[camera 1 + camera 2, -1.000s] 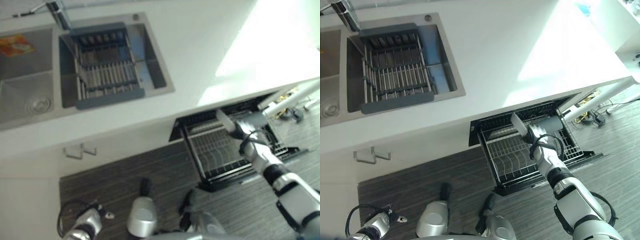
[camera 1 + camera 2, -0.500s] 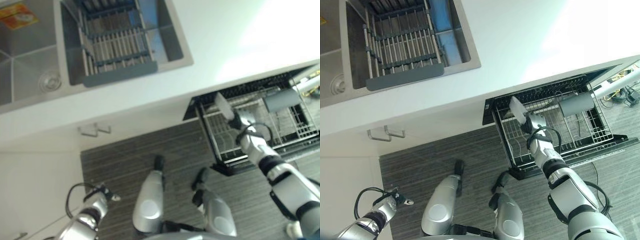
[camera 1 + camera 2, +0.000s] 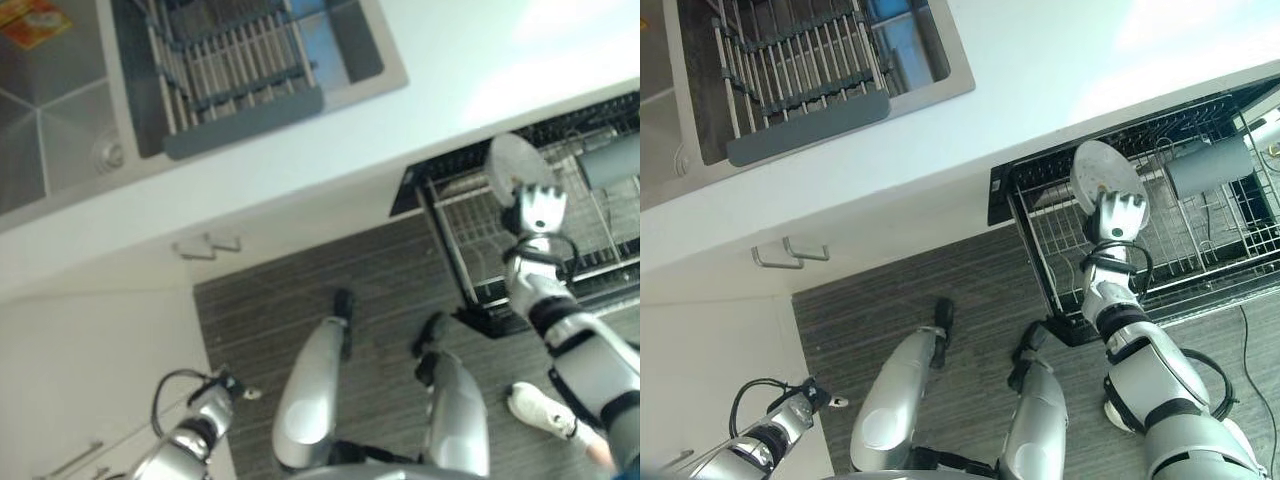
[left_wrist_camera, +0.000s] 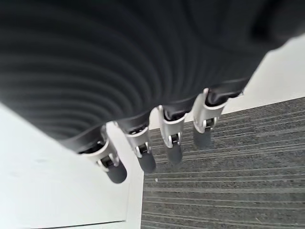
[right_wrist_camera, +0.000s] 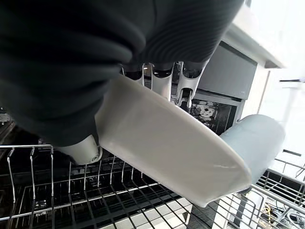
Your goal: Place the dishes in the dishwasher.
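Right eye view: right hand (image 3: 1118, 215) pinches white plate (image 3: 1102, 176) | plate on edge, directly above pulled-out dishwasher rack (image 3: 1060, 262), grey cup (image 3: 1208, 167) alongside | left hand (image 3: 212, 408) low by floor, fingers relaxed, far off

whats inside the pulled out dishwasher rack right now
The black wire dishwasher rack holds one pale grey cylindrical cup lying on its side. The right hand holds a round white plate over the rack. The plate and hand cover some tines, so I cannot see what lies beneath them.
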